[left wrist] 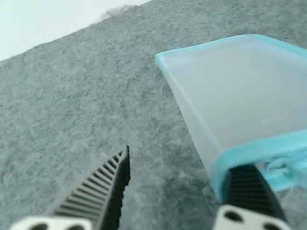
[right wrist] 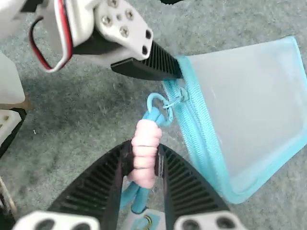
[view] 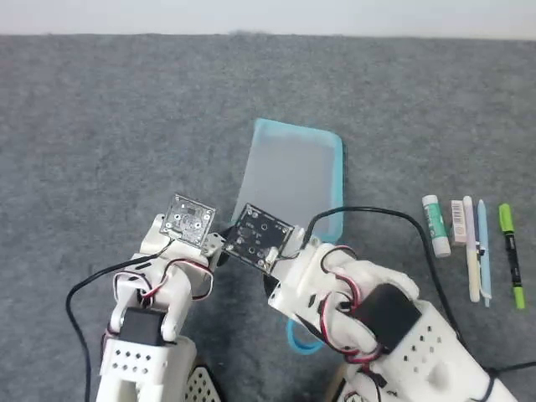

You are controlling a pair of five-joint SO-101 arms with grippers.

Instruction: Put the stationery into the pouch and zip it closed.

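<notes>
The translucent pouch (view: pixel 289 180) with light blue trim lies at the table's middle with its near edge raised off the mat. My right gripper (right wrist: pixel 143 149) is shut on the pink zipper pull (right wrist: pixel 146 139), whose blue cord runs to the slider (right wrist: pixel 175 96) at the pouch's (right wrist: pixel 249 105) near corner. My left gripper (left wrist: pixel 180 189) is open, one finger (left wrist: pixel 249 189) against that same corner of the pouch (left wrist: pixel 249 96); the same finger (right wrist: pixel 148 64) shows in the right wrist view. The stationery lies on the mat to the right: glue stick (view: pixel 435 224), eraser (view: pixel 458 222), white pen (view: pixel 471 249), blue pen (view: pixel 484 251), green highlighter (view: pixel 512 255).
Grey felt mat (view: pixel 100 142) covers the table up to a pale wall at the back. Both arms (view: pixel 159 293) (view: pixel 360 314) crowd the near middle, and a black cable (view: pixel 402 219) loops between the pouch and the stationery. Bare mat lies to the left.
</notes>
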